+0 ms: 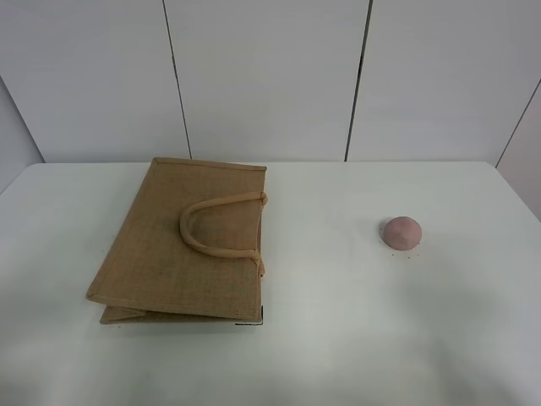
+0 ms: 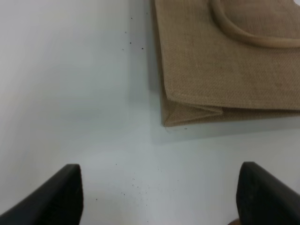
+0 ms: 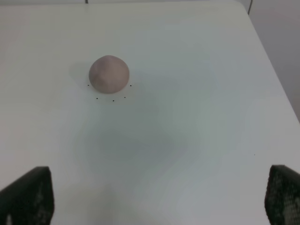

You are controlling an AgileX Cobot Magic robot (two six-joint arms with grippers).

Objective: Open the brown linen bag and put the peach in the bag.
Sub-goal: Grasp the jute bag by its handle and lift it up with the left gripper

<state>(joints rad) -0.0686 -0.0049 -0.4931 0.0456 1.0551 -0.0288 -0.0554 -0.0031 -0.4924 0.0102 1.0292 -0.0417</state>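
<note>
1. A tan, coarse-woven rectangular jute bag [image 1: 161,254] lies flat and closed on the left of a white table [image 1: 338,355].
2. A small round dusty-pink peach [image 1: 401,233] sits well apart, to the right.
3. The left gripper [image 2: 161,197], near the bag's corner, has its fingers spread and empty.
4. The right gripper [image 3: 157,197] faces the peach, fingers likewise apart.

Bag [image 1: 182,254] coarse woven cloth; peach [image 1: 401,232] matt; table [image 1: 355,338] smooth.

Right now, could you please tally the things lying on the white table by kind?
brown linen bag: 1
peach: 1
Total: 2
</note>
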